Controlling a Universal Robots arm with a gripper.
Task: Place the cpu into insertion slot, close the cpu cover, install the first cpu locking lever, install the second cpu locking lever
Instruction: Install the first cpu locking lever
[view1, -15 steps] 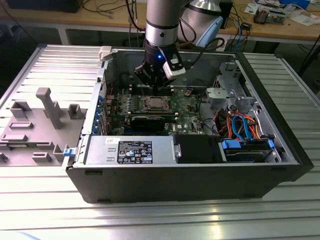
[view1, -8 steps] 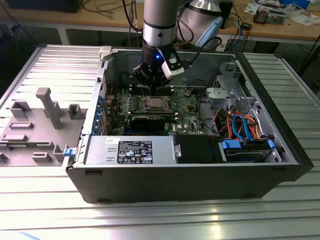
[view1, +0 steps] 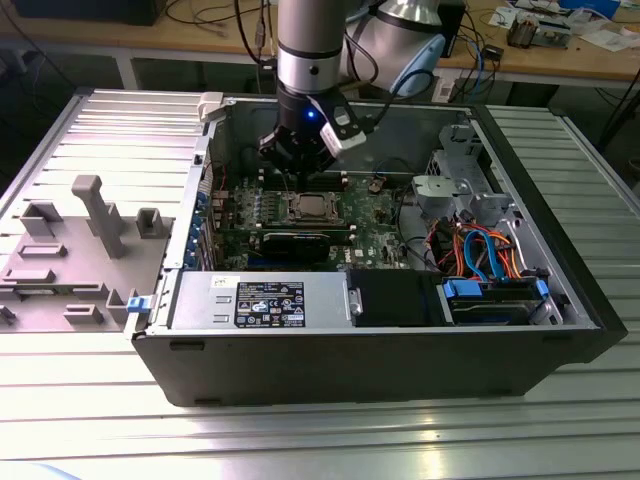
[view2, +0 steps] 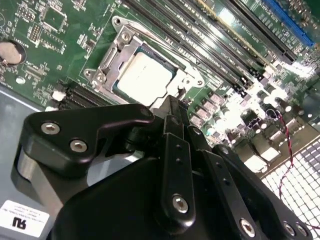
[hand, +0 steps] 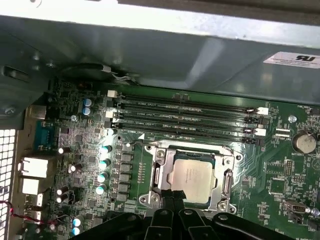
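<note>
The cpu (hand: 192, 176) sits in its socket at lower centre of the first wrist view, the cover (hand: 159, 172) down around it. The gripper (hand: 172, 202), fingers drawn narrow and holding nothing, hangs at the socket's edge. The chip looks light, stiff and fragile, best held by its edges.

The cpu (hand: 192, 175) has a pale, matt, brushed-looking metal top. The cpu cover (hand: 162, 172) around it is bright bare metal with a dull sheen, as in the second wrist view (view2: 112, 55). Motherboard (hand: 272, 165): green, slightly glossy board. Gripper (view2: 172, 117): black matt plastic or coated links with shiny steel screw heads. Computer case (view1: 350, 370): dark, matt painted sheet metal outside, grey bare metal inside. Desk (view1: 110, 130): ribbed, satin aluminium-looking slats.
</note>
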